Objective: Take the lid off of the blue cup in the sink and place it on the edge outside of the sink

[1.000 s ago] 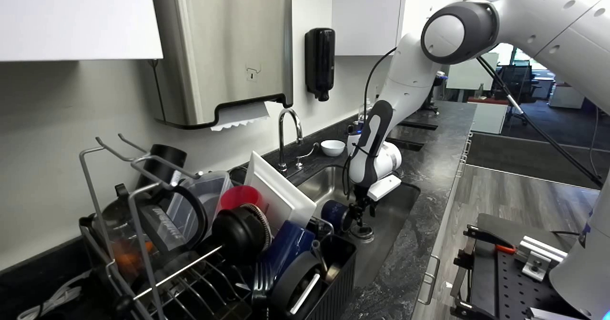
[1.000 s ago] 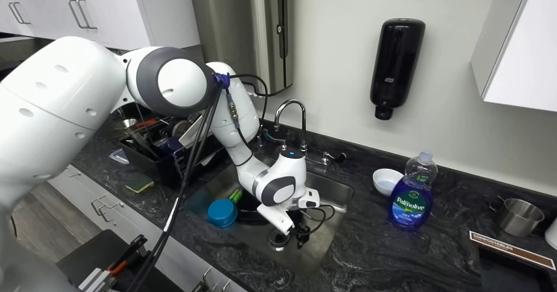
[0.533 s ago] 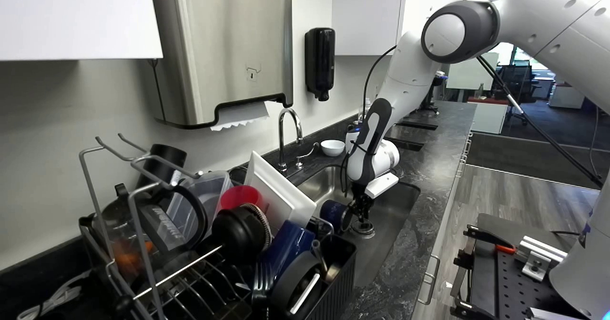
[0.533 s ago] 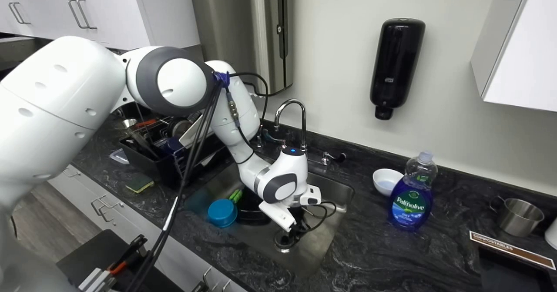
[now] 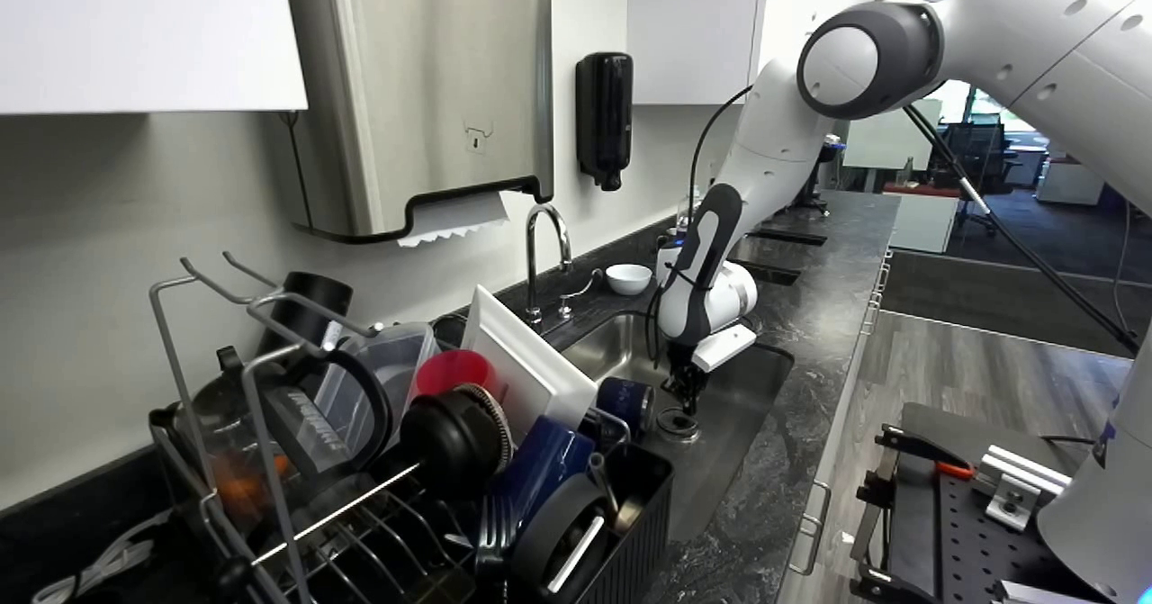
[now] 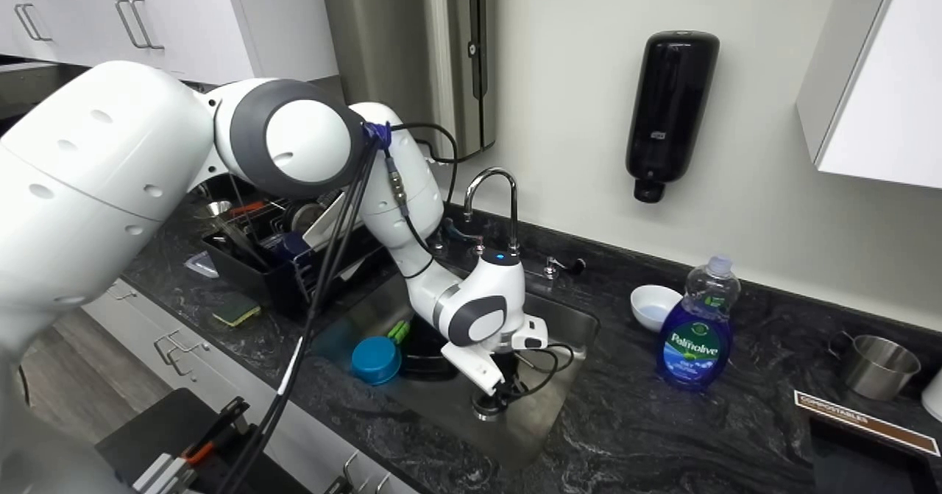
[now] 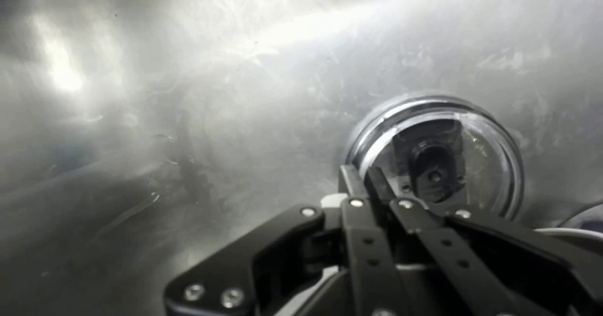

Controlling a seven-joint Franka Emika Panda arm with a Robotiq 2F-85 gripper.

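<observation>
In the wrist view the clear round lid, with its black slider, sits apart from the blue cup. My gripper is shut on the left part of the lid's rim, which shows between the fingertips. Both exterior views show the lid low in the sink, just under the gripper. Whether it touches the sink floor I cannot tell. The blue cup lies on its side next to the gripper; the arm hides it in an exterior view. Black countertop forms the edge outside the sink.
A loaded black dish rack stands beside the sink. A teal pot and a dark pan are in the basin. The faucet rises behind, with a white bowl and a soap bottle on the counter.
The gripper's fingers have come together at the lid's rim. The lid has shifted slightly along with the gripper, and the blue cup has turned and moved a little away from it.
</observation>
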